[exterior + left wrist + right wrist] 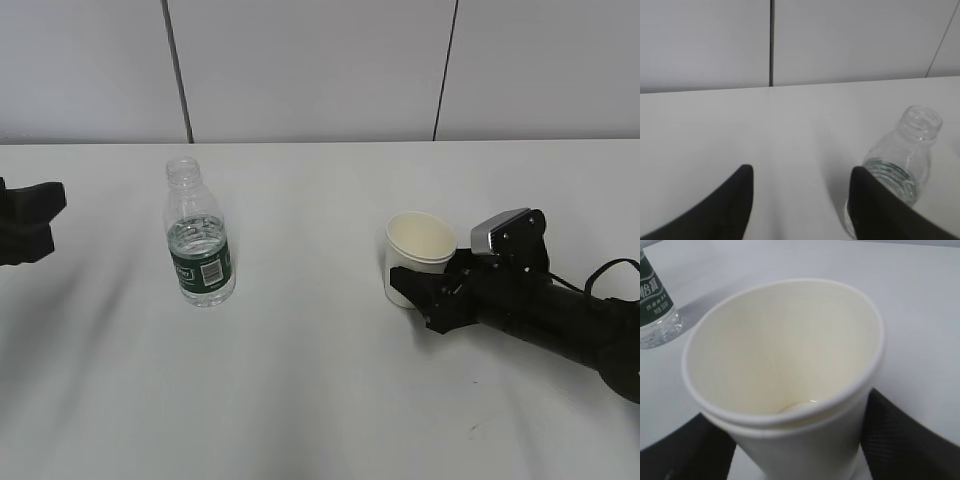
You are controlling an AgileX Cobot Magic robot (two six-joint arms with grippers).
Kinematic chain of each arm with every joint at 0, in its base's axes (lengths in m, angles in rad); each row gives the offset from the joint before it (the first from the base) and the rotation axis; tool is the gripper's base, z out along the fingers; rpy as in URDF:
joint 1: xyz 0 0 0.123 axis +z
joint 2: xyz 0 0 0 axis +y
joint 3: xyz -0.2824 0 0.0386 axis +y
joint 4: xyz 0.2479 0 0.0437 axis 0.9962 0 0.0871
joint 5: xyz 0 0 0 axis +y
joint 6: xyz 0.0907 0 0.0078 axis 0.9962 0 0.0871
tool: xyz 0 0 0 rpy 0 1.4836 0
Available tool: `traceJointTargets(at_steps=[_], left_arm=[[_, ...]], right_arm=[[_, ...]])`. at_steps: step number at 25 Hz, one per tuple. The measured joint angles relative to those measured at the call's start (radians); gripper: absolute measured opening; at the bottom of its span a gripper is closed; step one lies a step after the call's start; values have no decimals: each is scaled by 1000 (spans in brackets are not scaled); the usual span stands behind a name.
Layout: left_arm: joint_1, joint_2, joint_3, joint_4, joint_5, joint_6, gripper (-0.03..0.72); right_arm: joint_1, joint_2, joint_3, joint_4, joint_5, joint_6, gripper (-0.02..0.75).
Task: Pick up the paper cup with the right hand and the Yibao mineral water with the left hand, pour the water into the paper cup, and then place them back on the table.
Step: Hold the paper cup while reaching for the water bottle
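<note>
The paper cup (420, 250) stands upright on the white table (320, 390), right of centre. My right gripper (418, 275) is shut on it, one black finger (900, 440) against each side of its wall. In the right wrist view the cup (785, 350) fills the frame, with a small glint at its bottom. The capless Yibao mineral water (200, 245) stands upright left of centre, with water (203, 240) up to about its green label. My left gripper (52, 218) is at the far left, apart from the bottle, and stands open (801, 172) with nothing in it. The bottle (902, 155) shows beyond its right finger.
A pale panelled wall (320, 70) runs along the table's far edge. A small dark scuff (478, 428) marks the tabletop near the front right. My right arm (570, 320) lies low over the table's right side.
</note>
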Motion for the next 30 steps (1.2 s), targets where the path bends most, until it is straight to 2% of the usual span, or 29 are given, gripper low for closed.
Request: traceJointTargets(at_steps=[6,19,30], left_arm=[[0,110,0,156,-141,-89,478],[0,501,-2,256,-588,-93,507],[0,676,-78,292,-621,-93,511]], right_arm=[[0,0,0,6,0,0,551],[0,1,0,9,0,0,551],[0,1,0,7,-2,0,550]])
